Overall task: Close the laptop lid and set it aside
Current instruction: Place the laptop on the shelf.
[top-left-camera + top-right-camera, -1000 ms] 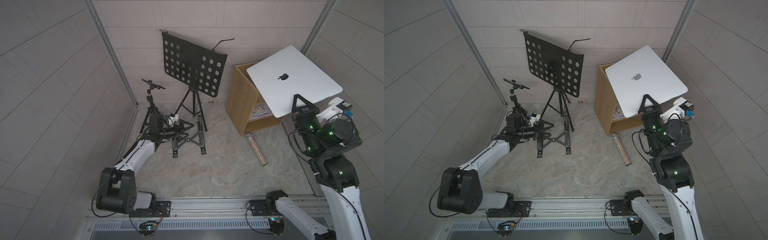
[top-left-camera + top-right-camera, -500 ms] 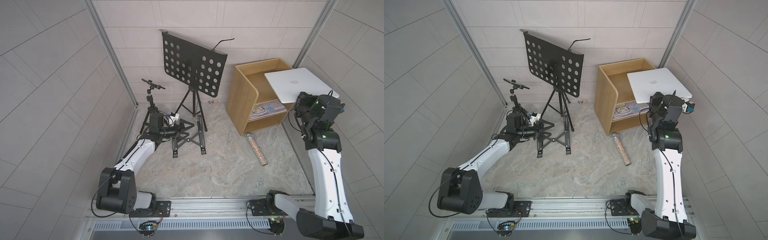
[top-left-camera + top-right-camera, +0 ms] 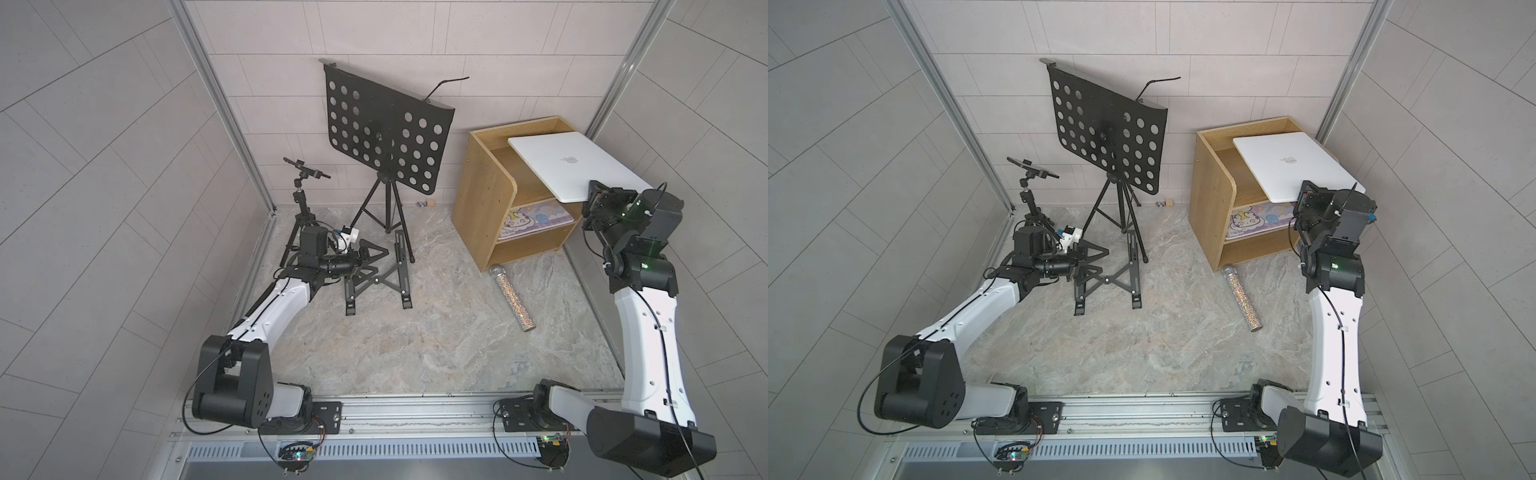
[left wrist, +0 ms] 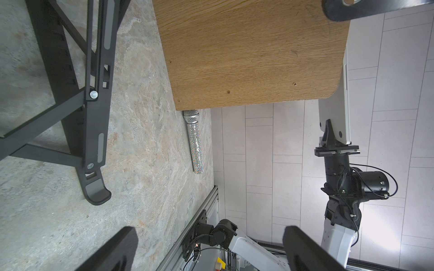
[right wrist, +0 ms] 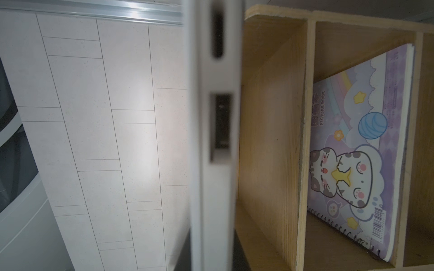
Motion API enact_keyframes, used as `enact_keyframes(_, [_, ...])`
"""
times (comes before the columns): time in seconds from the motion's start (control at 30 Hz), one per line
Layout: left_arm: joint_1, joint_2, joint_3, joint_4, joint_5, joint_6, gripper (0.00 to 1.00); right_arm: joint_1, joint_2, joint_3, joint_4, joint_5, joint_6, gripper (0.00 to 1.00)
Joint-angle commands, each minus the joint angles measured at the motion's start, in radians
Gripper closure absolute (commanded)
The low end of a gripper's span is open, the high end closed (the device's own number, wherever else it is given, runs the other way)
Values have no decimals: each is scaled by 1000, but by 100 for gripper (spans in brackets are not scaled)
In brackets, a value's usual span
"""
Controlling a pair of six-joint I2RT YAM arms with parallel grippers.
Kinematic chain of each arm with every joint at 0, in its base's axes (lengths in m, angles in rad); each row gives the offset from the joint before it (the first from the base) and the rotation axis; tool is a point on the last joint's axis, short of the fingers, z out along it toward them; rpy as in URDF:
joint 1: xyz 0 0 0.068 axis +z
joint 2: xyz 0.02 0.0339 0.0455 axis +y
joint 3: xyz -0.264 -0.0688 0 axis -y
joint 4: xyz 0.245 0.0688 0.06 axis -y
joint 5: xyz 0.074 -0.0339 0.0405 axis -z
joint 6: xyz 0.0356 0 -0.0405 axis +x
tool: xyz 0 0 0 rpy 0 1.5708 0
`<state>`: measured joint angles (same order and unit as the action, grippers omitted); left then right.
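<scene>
Two hands: right hand [image 3: 594, 193] clamps laptop [image 3: 575, 164]; left hand [image 4: 209, 244] gapes.

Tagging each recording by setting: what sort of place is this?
Probably a staged robot test cell, not a lived-in room: panel walls framed by aluminium posts, a mounting rail for the robot along the front, and props like a music stand and glitter microphone laid out.

Open marble floor [image 3: 415, 357] from base rail [image 3: 415, 409] to mid-scene — closed at the back by small tripod [image 3: 300, 199], folding stand [image 3: 401, 274], music stand [image 3: 395, 99] and wooden shelf [image 3: 482, 199], its top overhung by laptop [image 3: 552, 166] — glitter microphone [image 3: 510, 297] lying just before the shelf.
</scene>
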<state>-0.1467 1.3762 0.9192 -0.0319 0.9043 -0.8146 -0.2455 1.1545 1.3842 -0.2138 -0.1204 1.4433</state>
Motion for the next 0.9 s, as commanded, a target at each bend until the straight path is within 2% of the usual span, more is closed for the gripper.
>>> enact_keyframes(0.0, [-5, 6, 29, -10, 10, 25, 0, -20, -3, 15, 274, -84, 19, 100])
enact_keyframes(0.4, [-5, 18, 38, -11, 17, 27, 0, -58, 64, -82, 428, -226, 18, 100])
enact_keyframes(0.7, [-4, 24, 43, -20, 19, 34, 0, -89, 151, -143, 610, -366, 32, 100])
enact_keyframes(0.87, [-4, 26, 47, -32, 18, 43, 0, -97, 179, -191, 654, -390, 9, 100])
